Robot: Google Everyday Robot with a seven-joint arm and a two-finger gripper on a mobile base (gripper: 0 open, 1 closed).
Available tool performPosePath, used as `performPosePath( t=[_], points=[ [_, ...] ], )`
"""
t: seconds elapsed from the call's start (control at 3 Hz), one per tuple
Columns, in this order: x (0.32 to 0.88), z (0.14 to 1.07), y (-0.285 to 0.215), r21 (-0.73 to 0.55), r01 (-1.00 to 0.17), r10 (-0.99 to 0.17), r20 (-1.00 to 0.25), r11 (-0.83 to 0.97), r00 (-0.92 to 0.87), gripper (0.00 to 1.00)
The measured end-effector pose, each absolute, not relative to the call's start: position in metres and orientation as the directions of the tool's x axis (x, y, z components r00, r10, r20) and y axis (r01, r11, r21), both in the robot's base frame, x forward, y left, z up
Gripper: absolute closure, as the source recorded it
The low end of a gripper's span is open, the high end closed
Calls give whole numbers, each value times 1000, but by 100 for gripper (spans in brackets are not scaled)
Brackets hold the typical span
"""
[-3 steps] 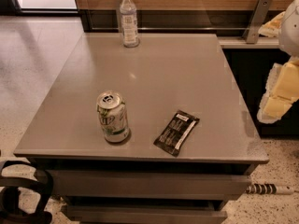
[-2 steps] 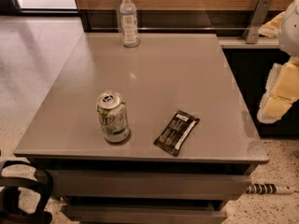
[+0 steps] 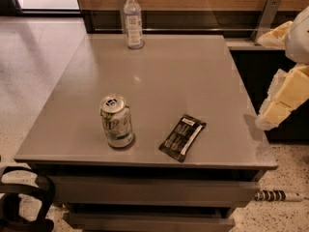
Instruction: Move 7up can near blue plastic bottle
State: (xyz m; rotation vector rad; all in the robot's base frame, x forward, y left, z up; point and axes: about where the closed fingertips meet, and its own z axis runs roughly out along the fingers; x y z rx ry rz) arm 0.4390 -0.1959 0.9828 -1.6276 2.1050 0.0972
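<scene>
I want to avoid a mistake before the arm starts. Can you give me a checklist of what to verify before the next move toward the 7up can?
1. 7up can stands upright, near the table's front left: ok.
2. Blue plastic bottle stands upright at the far edge: ok.
3. Nothing stands on the table between can and bottle: ok.
4. Black snack packet lies right of the can, apart from it: ok.
5. Gripper at the can: not ok; it hangs beside the table's right edge.
</scene>
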Motion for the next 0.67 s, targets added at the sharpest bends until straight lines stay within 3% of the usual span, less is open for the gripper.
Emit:
performPosePath(
  t=[0.67],
  points=[
    [442,948,-138,-99,-953,-714,-686,285,-142,0]
  ],
)
